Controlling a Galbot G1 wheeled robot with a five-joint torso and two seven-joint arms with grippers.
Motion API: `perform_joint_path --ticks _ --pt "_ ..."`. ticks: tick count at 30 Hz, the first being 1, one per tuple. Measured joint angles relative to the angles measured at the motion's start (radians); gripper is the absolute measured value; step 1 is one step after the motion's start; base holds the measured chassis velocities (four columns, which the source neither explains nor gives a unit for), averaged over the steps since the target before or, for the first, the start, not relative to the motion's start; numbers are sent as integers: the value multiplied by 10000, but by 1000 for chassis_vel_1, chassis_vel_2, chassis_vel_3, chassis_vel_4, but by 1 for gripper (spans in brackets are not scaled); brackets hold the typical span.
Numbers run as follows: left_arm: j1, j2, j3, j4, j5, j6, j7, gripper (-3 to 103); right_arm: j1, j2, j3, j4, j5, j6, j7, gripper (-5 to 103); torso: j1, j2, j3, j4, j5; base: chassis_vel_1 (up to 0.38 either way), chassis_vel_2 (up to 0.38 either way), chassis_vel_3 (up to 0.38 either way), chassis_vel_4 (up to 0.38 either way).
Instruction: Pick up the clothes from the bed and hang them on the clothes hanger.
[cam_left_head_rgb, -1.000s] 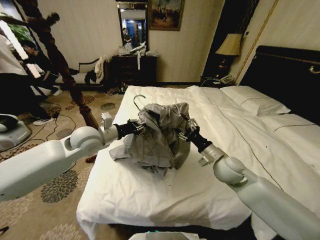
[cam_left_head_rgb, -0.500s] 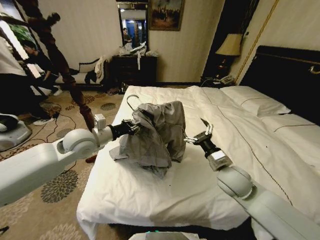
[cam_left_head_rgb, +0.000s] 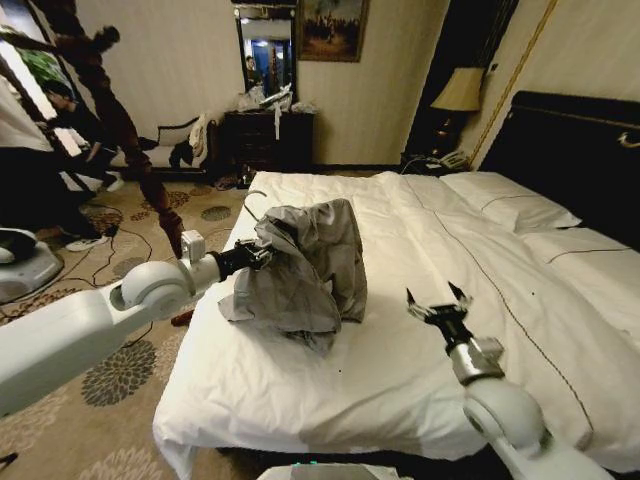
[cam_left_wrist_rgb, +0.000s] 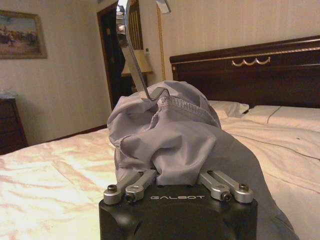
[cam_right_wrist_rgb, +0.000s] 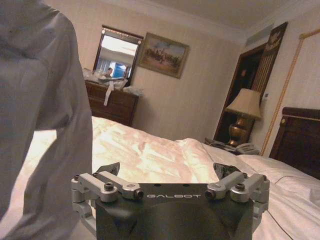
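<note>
While the left gripper (cam_left_head_rgb: 262, 254) is clamped on the shirt (cam_left_head_rgb: 305, 260), the grey fabric hangs bunched above the bed (cam_left_head_rgb: 330, 390), its lower folds resting on the white duvet near the foot end. Left wrist view: the fingers (cam_left_wrist_rgb: 137, 182) are buried in cloth, closed on it, and the hanger (cam_left_wrist_rgb: 131, 50) hook rises out of the collar. Whether the gripper also pinches the hanger, cannot tell. Right gripper (cam_left_head_rgb: 435, 303) hovers over the duvet, well apart from the shirt on its left, jaws spread wide, holding nothing. Right wrist view: both fingertips (cam_right_wrist_rgb: 107, 170) apart, shirt beside them
</note>
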Motion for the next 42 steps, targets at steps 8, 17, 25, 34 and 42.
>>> perform_joint_path --ticks 8,17,25,34,42 --pt "519 -14 -292 -221 49 -117 -321 16 -951 2348 989 -921 -598 1839 -1392 100 -1 1 0 0 -1 0 0 0 0" --pt "816 -64 -525 -527 73 -155 -758 16 -1064 2294 1376 -1218 -312 1961 -1639 100 0 0 1 2 -2 0 0 0 0" --pt "368 -8 -1186 -388 -909 244 -1929 16 -1031 2255 1349 -1216 -303 1951 -1636 100 2 0 2 1 0 0 0 0 0" --pt "-686 -730 -2082 1228 -2137 854 -2940 16 -1012 2232 1322 -1206 -296 1917 -1618 100 2 0 2 1 -3 0 0 0 0" --pt "-2913 -1839 -1360 3360 -2207 2010 -3570 16 -1004 2223 1310 -1197 -294 1901 -1606 100 2 -2 3 1 0 0 0 0 0"
